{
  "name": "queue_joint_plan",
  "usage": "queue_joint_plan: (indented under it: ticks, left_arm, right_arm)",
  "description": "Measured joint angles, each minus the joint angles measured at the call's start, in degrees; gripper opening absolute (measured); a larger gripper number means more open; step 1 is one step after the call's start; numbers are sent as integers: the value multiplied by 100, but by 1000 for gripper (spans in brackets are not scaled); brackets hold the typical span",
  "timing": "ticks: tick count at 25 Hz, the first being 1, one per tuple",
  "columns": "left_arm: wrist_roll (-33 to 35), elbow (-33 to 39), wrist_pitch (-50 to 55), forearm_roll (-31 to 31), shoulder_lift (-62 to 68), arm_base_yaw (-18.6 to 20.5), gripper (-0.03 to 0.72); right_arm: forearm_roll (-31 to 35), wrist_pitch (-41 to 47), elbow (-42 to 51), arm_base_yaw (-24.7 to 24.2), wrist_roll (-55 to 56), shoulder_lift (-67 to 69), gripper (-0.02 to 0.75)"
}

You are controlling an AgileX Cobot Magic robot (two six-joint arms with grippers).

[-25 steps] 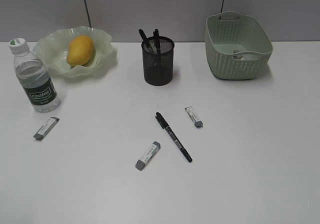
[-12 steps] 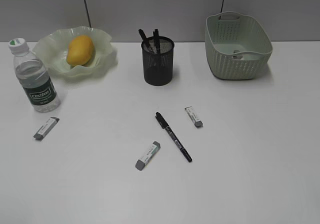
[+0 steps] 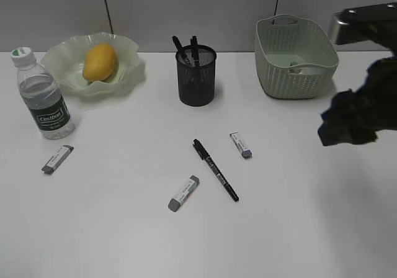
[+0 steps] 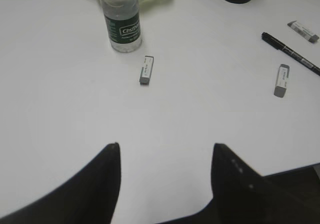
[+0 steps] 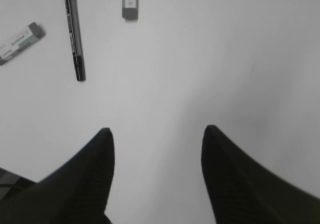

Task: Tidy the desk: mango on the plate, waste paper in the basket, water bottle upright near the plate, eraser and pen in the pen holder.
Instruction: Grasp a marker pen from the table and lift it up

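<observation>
The mango [image 3: 99, 62] lies in the plate [image 3: 131, 73] at the back left. The water bottle [image 3: 43, 98] stands upright in front of the plate. The pen holder [image 3: 196, 79] holds two pens. The waste paper [image 3: 296, 69] lies in the basket [image 3: 273, 73]. A black pen [image 3: 215, 169] and three erasers [image 3: 57, 159] [image 3: 183, 193] [image 3: 240, 144] lie on the desk [image 3: 124, 228]. My right gripper [image 5: 157, 129] is open and empty over bare desk, with the pen [image 5: 73, 29] ahead to its left. My left gripper [image 4: 166, 145] is open and empty, well short of an eraser [image 4: 146, 70] and the bottle [image 4: 122, 21].
My right arm [image 3: 353, 120] hangs as a dark blurred mass at the right edge, in front of the basket. A grey panel wall runs behind the desk.
My right arm has come into the exterior view from the right edge. The objects on the desk have not moved.
</observation>
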Motion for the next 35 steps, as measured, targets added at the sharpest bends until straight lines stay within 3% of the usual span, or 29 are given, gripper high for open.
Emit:
queue_joint_plan:
  ticks: [15, 35]
  left_arm:
    - [0, 0, 17, 0, 0, 0, 437]
    - [0, 0, 17, 0, 0, 0, 436]
  right_arm:
    - [459, 545, -2584, 31, 1, 3082, 447]
    - [447, 740, -3782, 170, 8, 4670, 447]
